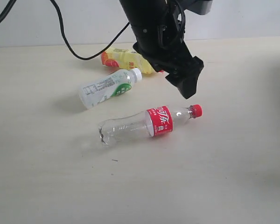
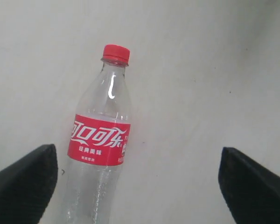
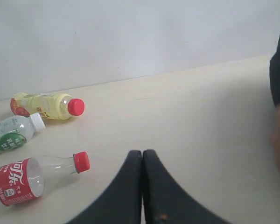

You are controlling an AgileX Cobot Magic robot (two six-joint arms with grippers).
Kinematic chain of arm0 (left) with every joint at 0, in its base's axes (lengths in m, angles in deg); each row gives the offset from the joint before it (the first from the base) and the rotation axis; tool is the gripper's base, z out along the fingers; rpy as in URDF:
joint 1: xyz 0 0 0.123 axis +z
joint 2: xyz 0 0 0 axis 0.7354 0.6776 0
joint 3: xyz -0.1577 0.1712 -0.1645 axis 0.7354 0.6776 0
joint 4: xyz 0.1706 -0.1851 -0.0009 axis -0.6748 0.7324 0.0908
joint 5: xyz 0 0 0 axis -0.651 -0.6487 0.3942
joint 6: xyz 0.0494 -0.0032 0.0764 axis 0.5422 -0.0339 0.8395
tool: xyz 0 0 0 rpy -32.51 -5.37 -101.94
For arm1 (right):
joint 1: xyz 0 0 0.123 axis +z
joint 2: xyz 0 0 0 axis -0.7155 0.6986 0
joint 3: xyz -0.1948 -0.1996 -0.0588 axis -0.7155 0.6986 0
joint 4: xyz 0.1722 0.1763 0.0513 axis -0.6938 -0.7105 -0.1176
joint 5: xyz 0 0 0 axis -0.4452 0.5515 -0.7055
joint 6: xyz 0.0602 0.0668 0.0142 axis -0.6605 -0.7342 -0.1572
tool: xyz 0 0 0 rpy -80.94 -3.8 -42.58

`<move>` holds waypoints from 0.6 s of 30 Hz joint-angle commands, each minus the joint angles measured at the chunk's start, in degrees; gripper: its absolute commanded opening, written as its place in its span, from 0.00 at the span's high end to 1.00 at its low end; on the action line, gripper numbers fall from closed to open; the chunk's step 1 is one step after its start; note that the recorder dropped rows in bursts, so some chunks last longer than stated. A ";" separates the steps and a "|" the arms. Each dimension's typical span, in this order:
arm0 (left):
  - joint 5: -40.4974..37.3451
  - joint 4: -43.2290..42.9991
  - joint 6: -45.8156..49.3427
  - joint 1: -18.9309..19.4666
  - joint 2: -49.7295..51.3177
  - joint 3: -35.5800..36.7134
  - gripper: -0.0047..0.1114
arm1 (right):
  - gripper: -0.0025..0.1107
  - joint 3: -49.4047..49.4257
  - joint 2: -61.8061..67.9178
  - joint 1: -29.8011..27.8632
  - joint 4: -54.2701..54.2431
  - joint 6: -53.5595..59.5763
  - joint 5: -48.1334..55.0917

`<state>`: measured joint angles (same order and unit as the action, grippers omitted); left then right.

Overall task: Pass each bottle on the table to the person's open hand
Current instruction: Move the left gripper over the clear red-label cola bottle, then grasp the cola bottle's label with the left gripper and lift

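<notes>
Firstly, exterior view: clear red-label bottle (image 1: 149, 123), white-capped bottle (image 1: 107, 87) and yellow bottle (image 1: 126, 59) lie on the worktop (image 1: 224, 177), left gripper (image 1: 185, 87) hovering near the clear one's cap. Left wrist view: fingers (image 2: 23, 182) wide apart, that bottle lying beneath. Right wrist view: right gripper (image 3: 142, 156) fingers pressed together, holding nothing.
</notes>
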<state>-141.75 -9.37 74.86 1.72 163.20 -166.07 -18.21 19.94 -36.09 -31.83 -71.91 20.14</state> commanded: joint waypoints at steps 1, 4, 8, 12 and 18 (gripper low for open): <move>0.12 -1.01 1.52 -0.21 -0.91 2.79 0.19 | 0.98 0.28 -0.25 -0.29 0.02 0.03 -0.46; 0.12 -2.26 2.39 -0.21 -0.91 4.31 0.19 | 0.98 0.28 -0.25 -0.29 0.02 0.03 -0.46; 0.12 -3.26 7.04 -0.21 -0.79 5.42 0.19 | 0.98 0.28 -0.25 -0.29 0.02 0.03 -0.46; 0.12 -3.93 11.48 -0.21 -0.55 6.15 0.19 | 0.98 0.28 -0.25 -0.29 0.02 0.03 -0.46; 0.12 -4.97 11.48 -0.21 1.57 6.39 0.19 | 0.98 0.28 -0.25 -0.29 0.02 0.03 -0.46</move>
<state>-141.64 -13.89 85.94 1.72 163.69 -159.91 -18.21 19.94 -36.09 -31.83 -71.91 20.14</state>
